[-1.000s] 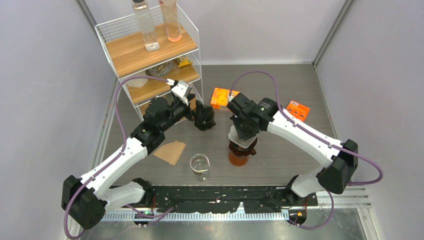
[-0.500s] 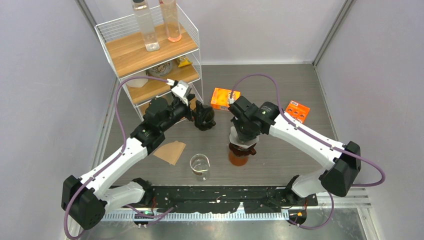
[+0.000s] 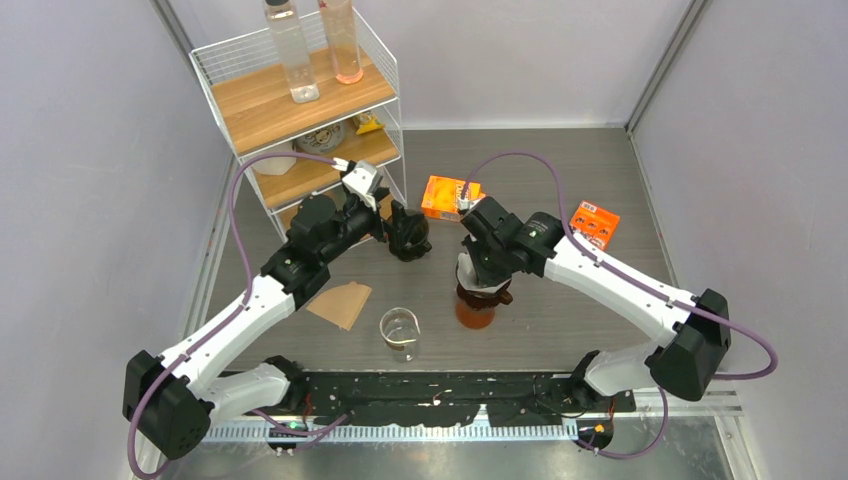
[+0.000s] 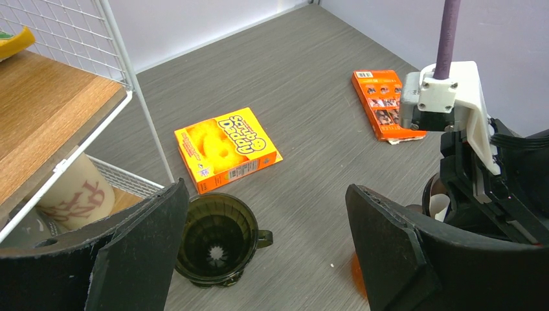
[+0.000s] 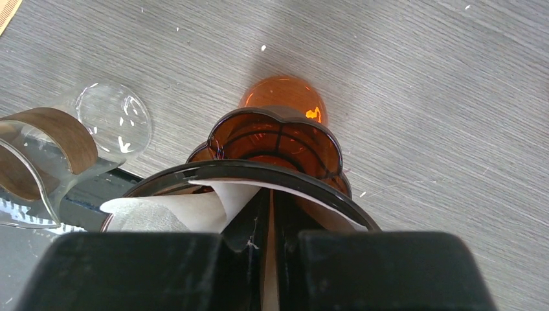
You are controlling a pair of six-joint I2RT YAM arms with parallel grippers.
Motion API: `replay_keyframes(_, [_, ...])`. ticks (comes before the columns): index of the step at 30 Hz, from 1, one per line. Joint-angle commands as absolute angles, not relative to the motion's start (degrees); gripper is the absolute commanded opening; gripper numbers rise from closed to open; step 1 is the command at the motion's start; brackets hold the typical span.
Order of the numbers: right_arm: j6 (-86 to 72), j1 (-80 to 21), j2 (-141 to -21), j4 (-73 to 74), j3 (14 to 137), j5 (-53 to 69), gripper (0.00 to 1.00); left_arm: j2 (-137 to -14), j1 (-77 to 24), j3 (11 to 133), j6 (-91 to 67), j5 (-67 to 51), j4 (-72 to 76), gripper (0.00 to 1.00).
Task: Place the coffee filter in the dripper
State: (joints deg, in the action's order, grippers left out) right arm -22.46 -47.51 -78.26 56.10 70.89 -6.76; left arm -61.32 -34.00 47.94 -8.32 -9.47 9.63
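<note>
Grey wood-grain table [image 3: 560,170] fills the floor of a booth with pale lilac walls. At the far left stands a white wire shelf [image 3: 255,110] with wooden boards, and two tall clear bottles [image 3: 290,55] stand on its top board. An orange box [image 3: 443,196] lies flat near the middle of the far side, and a smaller orange packet [image 3: 595,220] lies well to its right. A dark dripper [image 4: 217,243] sits upright on the table just beside the shelf's right leg, with nothing inside it. The left gripper [image 4: 264,188] hangs over that dripper with its fingers spread as wide as they go, and it holds nothing. A small stack of brown papers [image 3: 342,303] lies on the table by the left arm, and a glass cup [image 3: 400,330] with a wooden band stands to their right, near the front edge. At the centre an amber dripper [image 5: 298,175] rests on top of an amber jar [image 3: 475,313]. The right gripper [image 5: 270,214] points down into it. Its fingers are drawn almost together, pinching a fold of the white coffee filter [image 5: 175,207]. The filter sits inside the amber dripper's rim, its loose side spreading toward the left wall of the cone. The right side of the cone has paper along it too. From above, the right arm hides most of the dripper's mouth.
</note>
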Motion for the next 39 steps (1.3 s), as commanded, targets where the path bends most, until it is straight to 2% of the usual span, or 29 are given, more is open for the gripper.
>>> replay_keyframes(1, [-20.94,-47.73,-75.15,52.23,69.47,-7.65,0.12,-60.27,-33.67,48.02,-7.21,-8.89,12.48,1.00])
replay_keyframes(14, [-21.67,-47.72,-74.12,49.44,67.01,-5.80,0.12,-60.19,-33.71,48.04,-7.29,-9.13,12.41,0.99])
replay_keyframes(24, [-24.33,-47.73,-78.17,57.52,71.59,-7.61,0.12,-60.73,-33.64,48.24,-7.16,-9.23,12.48,1.00])
replay_keyframes(39, [-25.29,-47.73,-79.43,55.81,70.72,-6.40,0.12,-61.19,-33.64,48.45,-7.16,-9.65,12.60,1.00])
